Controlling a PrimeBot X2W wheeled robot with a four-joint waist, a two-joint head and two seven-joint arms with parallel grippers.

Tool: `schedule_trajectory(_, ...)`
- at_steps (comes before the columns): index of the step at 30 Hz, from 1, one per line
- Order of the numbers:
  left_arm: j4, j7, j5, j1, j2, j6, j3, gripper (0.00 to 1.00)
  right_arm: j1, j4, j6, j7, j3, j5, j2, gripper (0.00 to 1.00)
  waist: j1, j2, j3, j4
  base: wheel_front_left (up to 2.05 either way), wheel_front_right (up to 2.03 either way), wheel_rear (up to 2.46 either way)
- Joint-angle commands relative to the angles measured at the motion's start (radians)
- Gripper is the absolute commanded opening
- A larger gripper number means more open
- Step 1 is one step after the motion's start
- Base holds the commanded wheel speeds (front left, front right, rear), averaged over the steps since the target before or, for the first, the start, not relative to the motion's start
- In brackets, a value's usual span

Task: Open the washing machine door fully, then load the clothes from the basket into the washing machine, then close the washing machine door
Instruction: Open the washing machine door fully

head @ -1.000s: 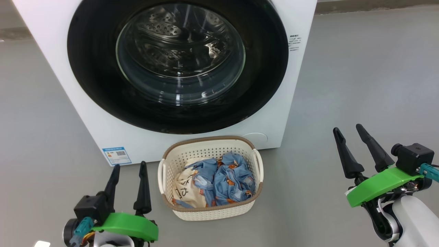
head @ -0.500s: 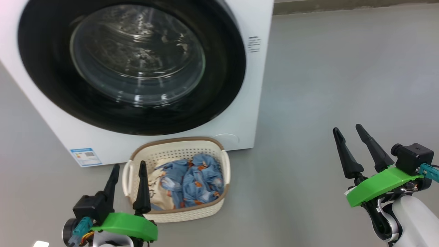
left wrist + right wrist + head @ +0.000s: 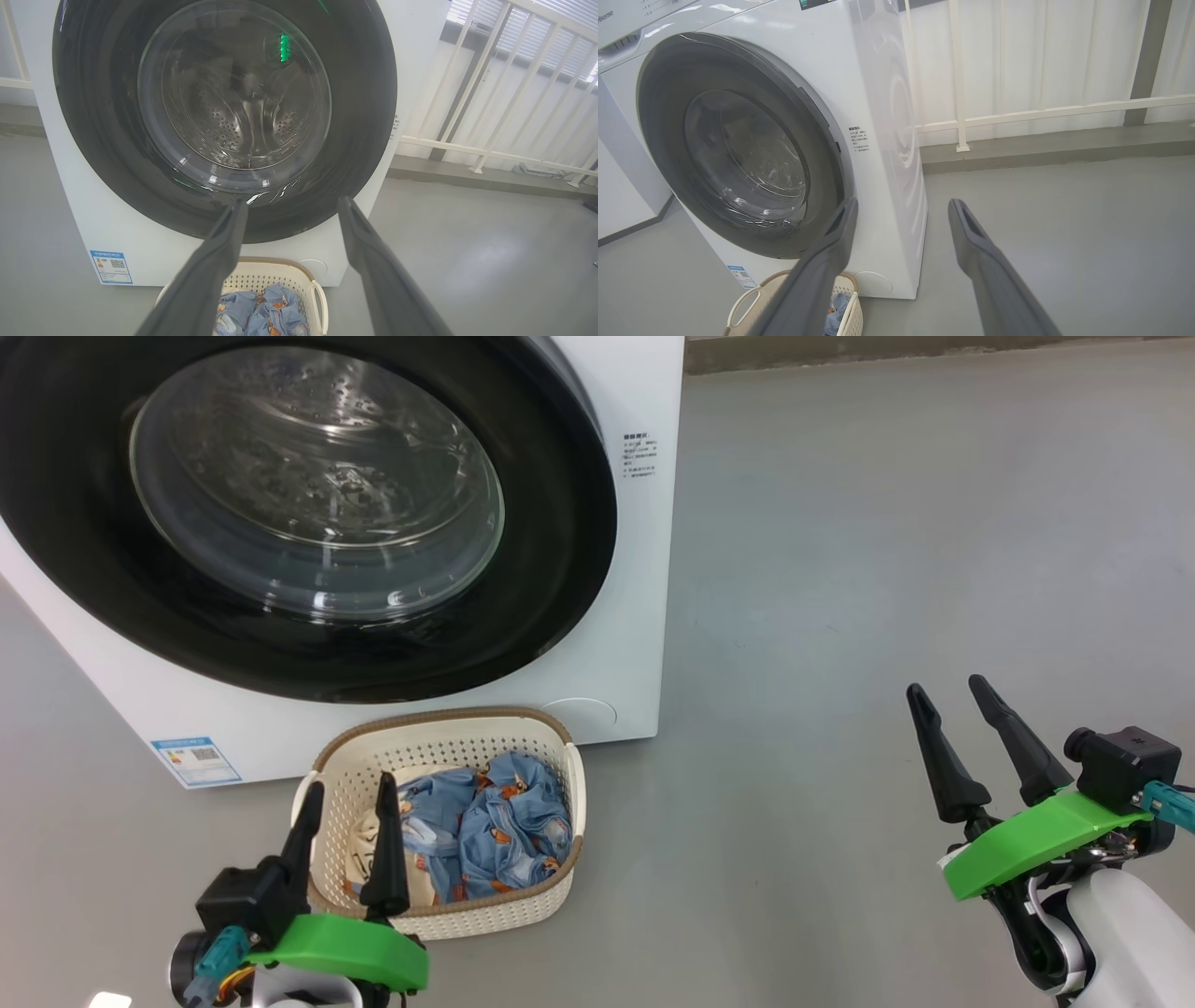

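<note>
As we look down at the washing machine (image 3: 644, 569), our left pincer (image 3: 351, 784) and right pincer (image 3: 946, 684) both have their fingers spread wide and hold nothing. We count two pincers, one machine, one round washing machine door (image 3: 308, 504) that is slightly ajar, and one basket (image 3: 439, 716). The clothes (image 3: 495, 821) lie in one small heap inside the basket, which sits on the floor (image 3: 840, 569) just below the door. The floor is grey and smooth. A white railing (image 3: 1045, 112) stands behind.
</note>
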Motion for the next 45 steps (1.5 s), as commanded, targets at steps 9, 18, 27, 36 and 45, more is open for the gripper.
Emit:
schedule_trajectory(9,-0.033,-0.012,-0.008,-0.043,0.011,0.009,0.034,1.00,-0.006,-0.017,0.006,-0.012,0.026,0.006,-0.004,1.00,-0.0001,0.0000,0.001,0.000,0.00,0.00,0.00)
schedule_trajectory(18,-0.036,-0.012,-0.011,-0.044,0.011,0.012,0.035,1.00,-0.003,-0.012,0.006,-0.012,0.030,0.011,-0.002,1.00,-0.0001,0.0000,0.001,0.001,0.00,0.00,0.00)
schedule_trajectory(27,-0.040,-0.012,-0.013,-0.043,0.011,0.013,0.041,1.00,0.002,0.004,0.006,-0.012,0.040,0.022,0.002,1.00,-0.0001,0.0000,0.002,0.002,0.00,0.00,0.00)
schedule_trajectory(36,-0.039,-0.012,-0.019,-0.043,0.011,0.012,0.044,1.00,0.002,0.016,0.006,-0.012,0.049,0.030,0.006,1.00,-0.0001,0.0000,0.006,0.002,0.00,0.00,0.00)
schedule_trajectory(45,-0.042,-0.012,-0.017,-0.035,0.011,0.023,0.055,1.00,-0.010,0.019,0.006,-0.012,0.037,0.041,-0.003,1.00,-0.0001,0.0000,0.020,0.011,0.00,0.00,0.00)
